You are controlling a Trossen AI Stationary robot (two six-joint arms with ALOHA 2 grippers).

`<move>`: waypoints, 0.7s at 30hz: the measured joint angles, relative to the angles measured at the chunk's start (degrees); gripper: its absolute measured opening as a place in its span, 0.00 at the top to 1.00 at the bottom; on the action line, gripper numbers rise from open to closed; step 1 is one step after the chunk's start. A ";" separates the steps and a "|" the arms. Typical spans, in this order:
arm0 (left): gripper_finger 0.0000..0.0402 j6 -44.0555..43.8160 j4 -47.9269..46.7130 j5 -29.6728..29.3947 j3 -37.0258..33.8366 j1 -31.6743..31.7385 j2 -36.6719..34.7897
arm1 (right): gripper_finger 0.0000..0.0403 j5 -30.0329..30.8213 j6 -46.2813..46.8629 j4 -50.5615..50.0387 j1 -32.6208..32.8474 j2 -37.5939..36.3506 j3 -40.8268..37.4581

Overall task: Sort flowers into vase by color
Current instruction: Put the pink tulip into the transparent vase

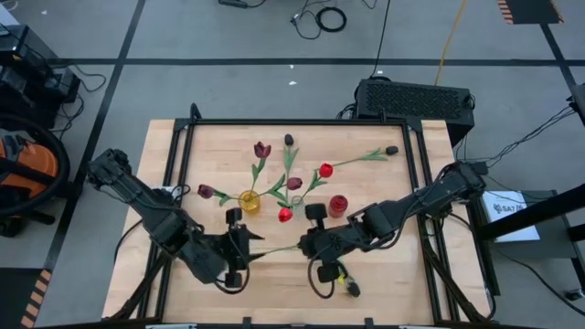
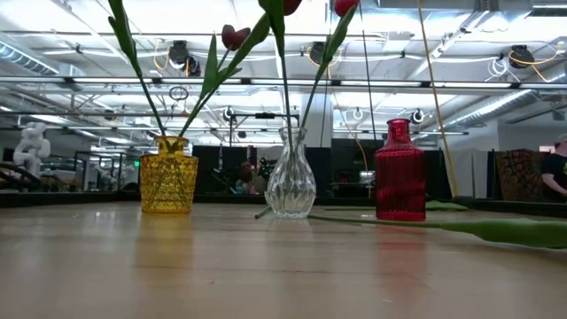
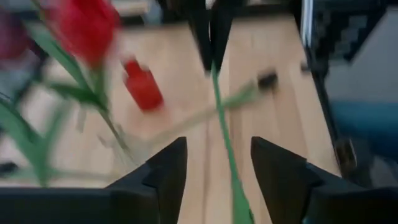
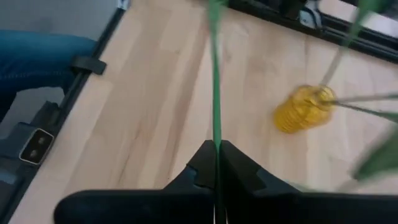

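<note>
Right pincer pinches stem over wooden table.

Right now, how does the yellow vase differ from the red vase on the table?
The yellow vase is squat and wide with a faceted, see-through body; the red vase is taller, with a narrow neck like a bottle. The yellow vase holds tulip stems; the red vase holds none. In the low view the yellow vase stands to one side of the clear vase and the red vase to the other. Both stand upright on the table.
</note>
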 joint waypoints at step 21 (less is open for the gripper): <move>0.52 7.68 -0.54 -42.19 5.38 -14.24 -0.09 | 1.00 20.04 0.84 15.06 19.07 -37.33 -28.50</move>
